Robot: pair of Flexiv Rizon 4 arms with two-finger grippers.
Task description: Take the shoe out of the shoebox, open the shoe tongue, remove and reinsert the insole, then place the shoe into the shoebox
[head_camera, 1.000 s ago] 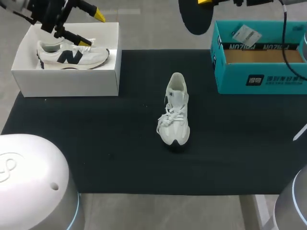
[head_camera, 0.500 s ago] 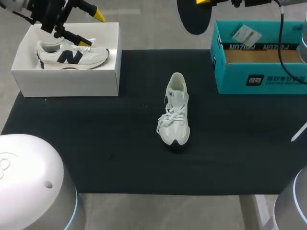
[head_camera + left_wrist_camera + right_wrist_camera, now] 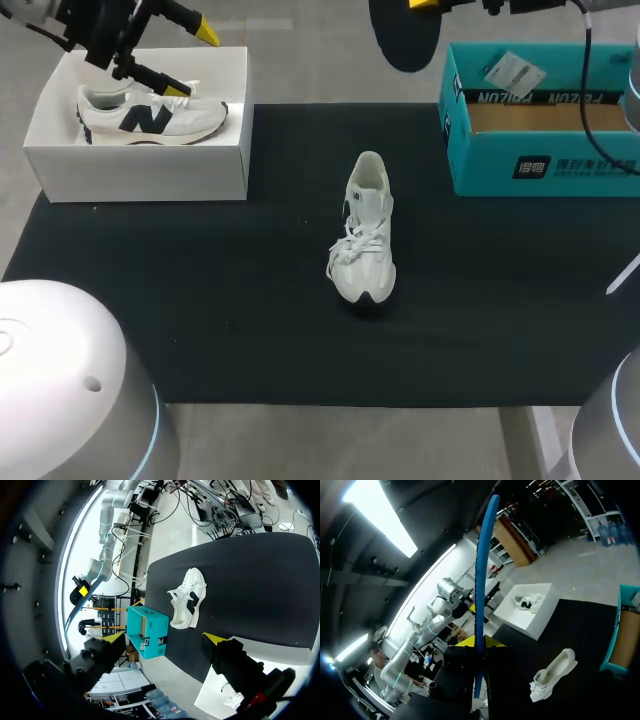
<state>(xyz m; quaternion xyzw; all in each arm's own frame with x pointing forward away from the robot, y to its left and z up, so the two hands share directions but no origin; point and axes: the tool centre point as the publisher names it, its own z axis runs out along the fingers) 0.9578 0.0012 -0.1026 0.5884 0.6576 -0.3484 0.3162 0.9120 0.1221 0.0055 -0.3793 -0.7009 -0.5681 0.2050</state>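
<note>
insole in right claw, shoe well apart

You have two shoes: a loose shoe ahead of your left hand, a boxed shoe beneath it. Two boxes: a white box, a teal box. One insole, held in your right hand. One black mat.

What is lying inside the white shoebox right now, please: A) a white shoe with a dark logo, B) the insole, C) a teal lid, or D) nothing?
A: a white shoe lies on its side in the white shoebox, while the insole hangs from the right gripper.
</note>
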